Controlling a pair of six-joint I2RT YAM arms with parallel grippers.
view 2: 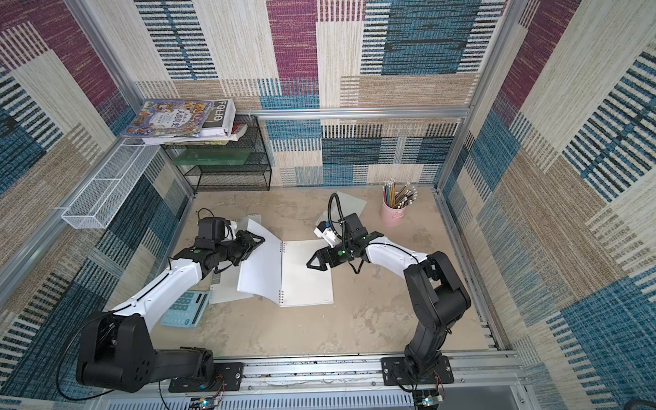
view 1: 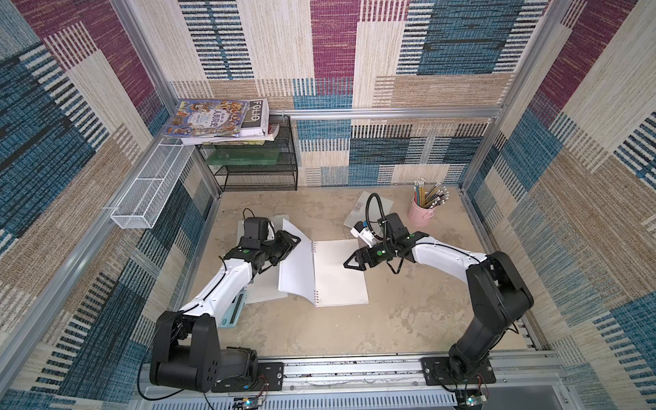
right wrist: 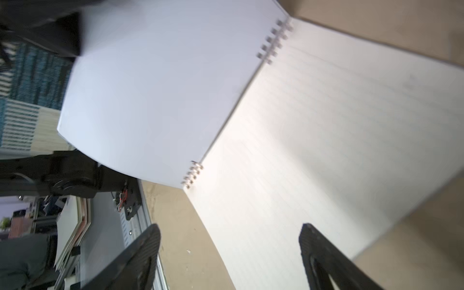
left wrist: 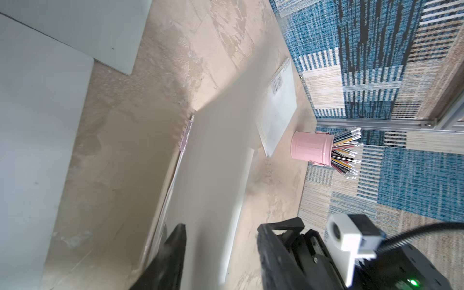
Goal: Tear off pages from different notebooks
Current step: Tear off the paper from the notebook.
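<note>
Notebooks (view 1: 337, 284) number four, one open; one pencil cup (view 1: 420, 213).

My left arm (view 1: 227, 280) rises from its base at the lower left of both top views and slants up and right toward the centre, with my left fingers (left wrist: 173, 256) pointing right. The wrist view shows both of them, about half open. My right arm (view 1: 447, 255) climbs from the lower right, bends sharply at the elbow and reaches left toward the centre, right fingers (right wrist: 143, 253) spread wide, gripping nothing.
</note>
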